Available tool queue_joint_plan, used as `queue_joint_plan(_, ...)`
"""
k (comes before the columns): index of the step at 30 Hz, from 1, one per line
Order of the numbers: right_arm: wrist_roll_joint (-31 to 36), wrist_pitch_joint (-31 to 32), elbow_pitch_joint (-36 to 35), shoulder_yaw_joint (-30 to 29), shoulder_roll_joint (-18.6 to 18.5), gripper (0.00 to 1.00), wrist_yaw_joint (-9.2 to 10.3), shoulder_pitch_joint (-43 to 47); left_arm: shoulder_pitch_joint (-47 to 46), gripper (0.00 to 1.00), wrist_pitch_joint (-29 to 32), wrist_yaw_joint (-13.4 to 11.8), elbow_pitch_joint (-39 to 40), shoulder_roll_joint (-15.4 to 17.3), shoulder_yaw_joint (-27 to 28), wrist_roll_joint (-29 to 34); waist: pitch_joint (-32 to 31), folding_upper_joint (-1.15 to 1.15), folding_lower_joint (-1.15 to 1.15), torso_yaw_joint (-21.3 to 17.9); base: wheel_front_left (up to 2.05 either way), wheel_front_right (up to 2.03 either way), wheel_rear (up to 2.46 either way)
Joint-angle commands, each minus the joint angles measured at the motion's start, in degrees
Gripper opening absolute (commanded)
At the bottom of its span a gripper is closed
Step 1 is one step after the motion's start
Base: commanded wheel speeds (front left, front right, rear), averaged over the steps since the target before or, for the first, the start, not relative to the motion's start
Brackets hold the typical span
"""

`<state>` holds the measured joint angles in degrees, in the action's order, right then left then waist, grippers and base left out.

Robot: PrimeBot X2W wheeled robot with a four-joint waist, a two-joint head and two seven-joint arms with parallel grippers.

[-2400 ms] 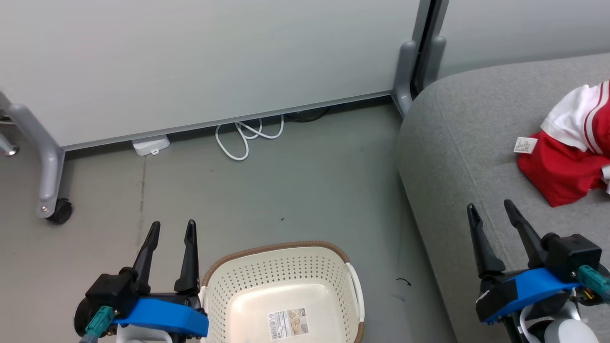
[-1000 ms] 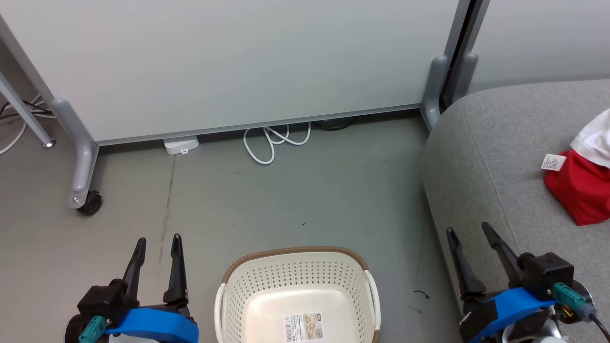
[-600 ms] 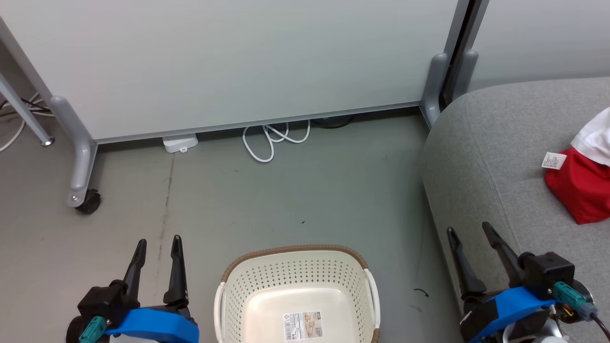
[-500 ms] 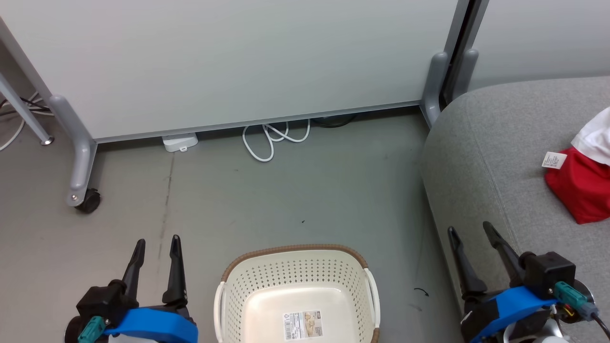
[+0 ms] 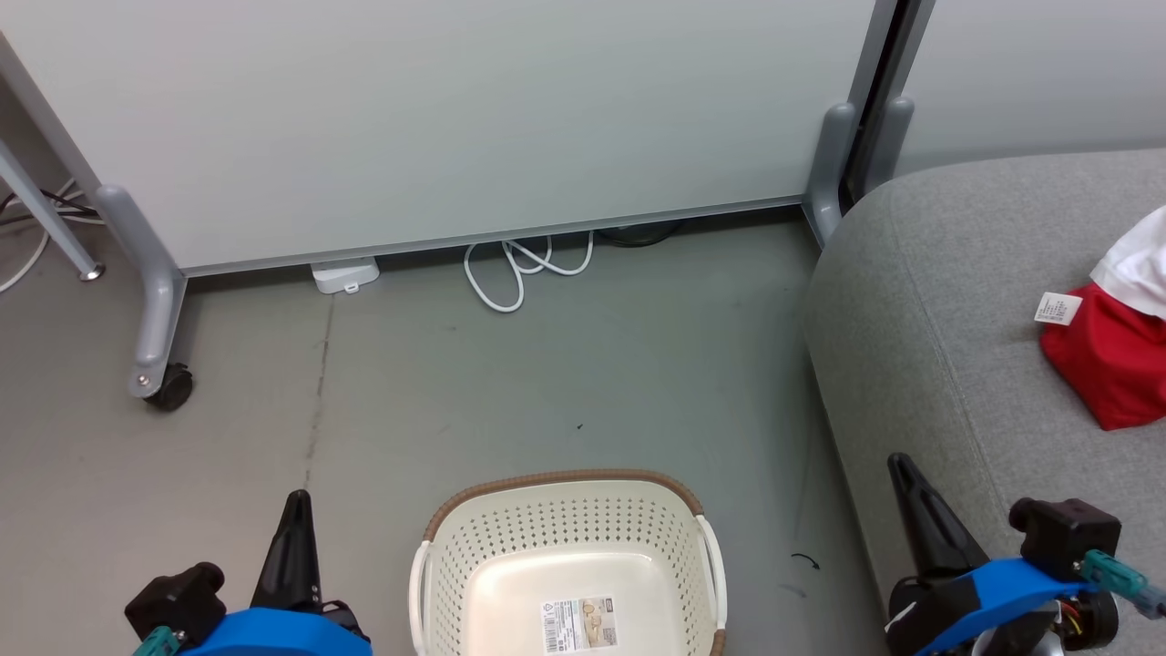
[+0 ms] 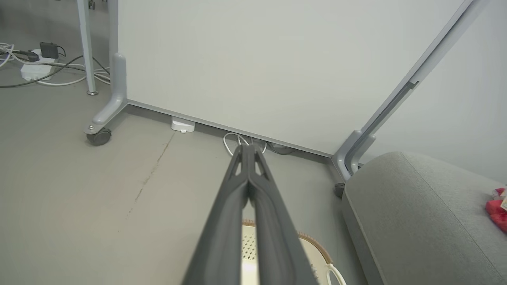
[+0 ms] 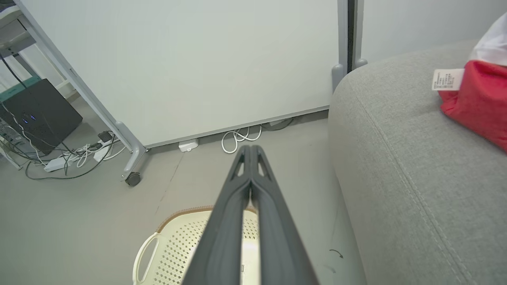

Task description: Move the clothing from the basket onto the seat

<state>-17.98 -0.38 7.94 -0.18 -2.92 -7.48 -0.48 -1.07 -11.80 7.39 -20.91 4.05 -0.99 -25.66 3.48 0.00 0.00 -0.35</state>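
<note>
Clothing (image 5: 1113, 369), bright red with a white panel and a small white tag (image 5: 1057, 308), lies bunched on the grey seat (image 5: 938, 301) at about 3 o'clock in the head view, and the picture's edge cuts part of it off. We judge it lies there because that is where the task wants it. The basket (image 5: 565, 480) stands on the floor (image 5: 547, 392) at 6 o'clock and shows us a bare cream bottom with a printed label (image 5: 588, 624). Its near part runs off the bottom edge, so we cannot vouch for that strip. As far as we can see, the moving is done or nearly so.

Both arms sit low and out to the sides. The left fingers (image 5: 293, 547) are at 7 o'clock, beside the basket's left handle, and the right fingers (image 5: 929, 524) are at 5 o'clock, in front of the seat's rounded flank. We read this as a rest pose, kept clear of basket and garment alike. In the wrist views each pair is closed with the tips meeting, and nothing is caught between them. Neither pair touches cloth, basket or cushion that we can make out. The clothing lies well apart from the right fingers, off toward 1 o'clock from them.
</note>
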Motion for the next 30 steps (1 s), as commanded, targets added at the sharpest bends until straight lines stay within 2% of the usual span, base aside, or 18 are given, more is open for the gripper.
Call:
queue_joint_plan(1,-2.27,0.14,-0.65,-0.25,-0.3,0.0,0.0,-1.1,-1.52,0.0,0.37,0.02,1.18,0.16,0.43,-1.85,-0.03,0.0,0.0,0.01,0.0,0.0,0.0)
queue_joint_plan(30,-29.26,2.17,1.74,-1.9,-0.71,0.0,-0.01,-3.05,-3.05,0.0,6.94,0.06,3.44,-0.3,3.08,-25.67,-0.86,0.0,0.0,0.1,0.0,0.0,0.0)
